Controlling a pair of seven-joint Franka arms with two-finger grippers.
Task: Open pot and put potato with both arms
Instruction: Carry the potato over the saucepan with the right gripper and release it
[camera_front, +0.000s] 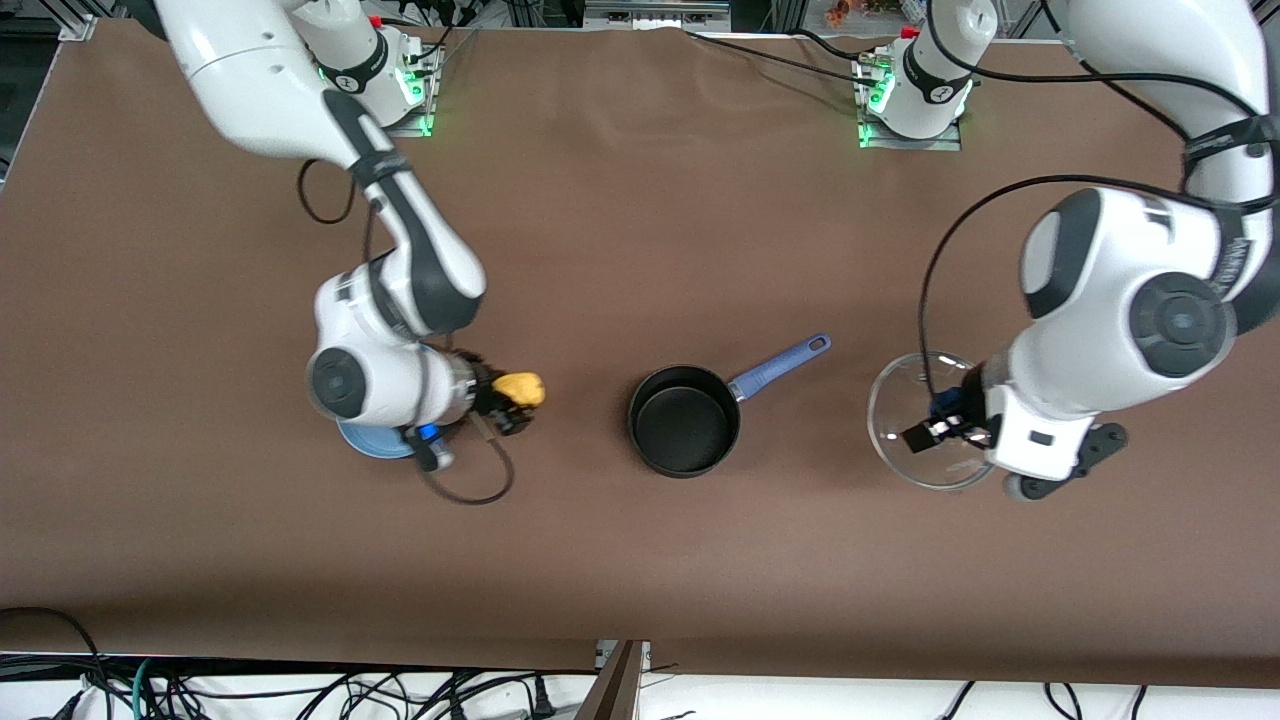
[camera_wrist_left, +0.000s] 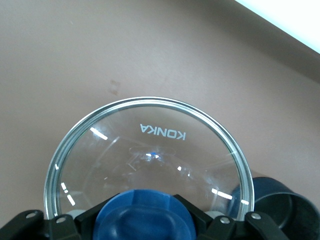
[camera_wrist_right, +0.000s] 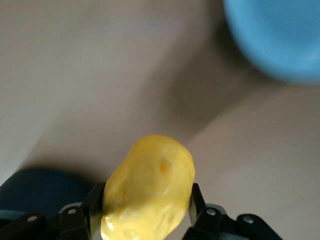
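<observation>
The black pot (camera_front: 685, 420) stands uncovered mid-table, its blue handle (camera_front: 780, 365) angled toward the left arm's base. My left gripper (camera_front: 945, 425) is shut on the blue knob (camera_wrist_left: 145, 215) of the glass lid (camera_front: 915, 420), which it holds over the table toward the left arm's end, beside the pot. The left wrist view shows the lid (camera_wrist_left: 150, 145) below the left gripper (camera_wrist_left: 145, 222) and the pot's rim (camera_wrist_left: 275, 200) at its edge. My right gripper (camera_front: 508, 402) is shut on the yellow potato (camera_front: 522, 388), held between the pot and a plate. In the right wrist view the potato (camera_wrist_right: 150, 190) fills the right gripper (camera_wrist_right: 147, 212).
A flat light-blue plate (camera_front: 372, 442) lies partly under the right arm's wrist, toward the right arm's end; its rim (camera_wrist_right: 275, 40) also shows in the right wrist view. Brown cloth covers the table (camera_front: 640, 560). Cables hang along the table edge nearest the front camera.
</observation>
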